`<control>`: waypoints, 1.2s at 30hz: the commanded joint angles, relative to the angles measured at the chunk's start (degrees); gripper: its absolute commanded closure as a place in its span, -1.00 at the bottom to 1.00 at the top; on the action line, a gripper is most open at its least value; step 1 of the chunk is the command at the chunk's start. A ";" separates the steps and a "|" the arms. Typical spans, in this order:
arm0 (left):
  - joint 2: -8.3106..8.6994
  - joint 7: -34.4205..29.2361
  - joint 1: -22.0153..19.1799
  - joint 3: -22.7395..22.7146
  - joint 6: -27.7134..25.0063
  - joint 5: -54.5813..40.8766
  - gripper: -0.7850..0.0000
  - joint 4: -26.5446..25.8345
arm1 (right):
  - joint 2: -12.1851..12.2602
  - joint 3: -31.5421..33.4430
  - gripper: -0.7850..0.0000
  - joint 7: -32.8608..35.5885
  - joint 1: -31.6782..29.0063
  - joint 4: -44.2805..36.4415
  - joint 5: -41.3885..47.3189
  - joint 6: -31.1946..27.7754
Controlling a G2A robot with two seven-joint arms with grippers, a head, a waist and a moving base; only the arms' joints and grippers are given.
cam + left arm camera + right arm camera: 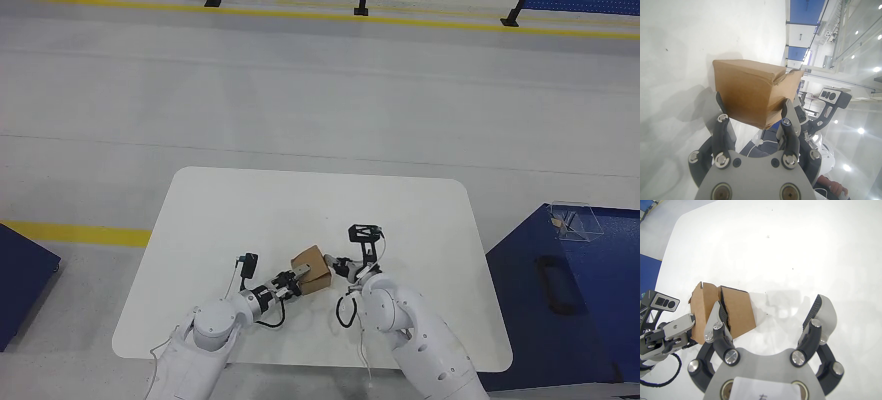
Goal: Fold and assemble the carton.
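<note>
Left claw (753,101) clamped on one carton (745,85), right claw (768,303) apart beside it

Bright, even overhead light reaches me from every camera. The white worktop (783,247) glares nearly blank in my right wrist view, with a pale, soft shadow beside the carton (738,311). Ceiling lamps (876,69) flare in the left wrist view, where straight lines bow near the edges.
</note>
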 commanded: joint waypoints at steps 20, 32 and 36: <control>0.23 2.47 -0.47 1.25 1.60 1.24 -0.40 0.16 | -0.70 -0.12 -1.00 0.85 0.92 2.25 -0.70 0.14; 0.15 4.20 -0.97 2.32 2.51 2.16 -0.47 0.90 | -0.87 1.03 -1.00 0.86 0.90 2.09 -0.21 -0.22; 0.19 4.34 -0.86 2.35 2.45 2.02 -0.49 0.79 | -0.88 2.33 -1.00 -0.56 -0.02 0.50 1.53 -0.39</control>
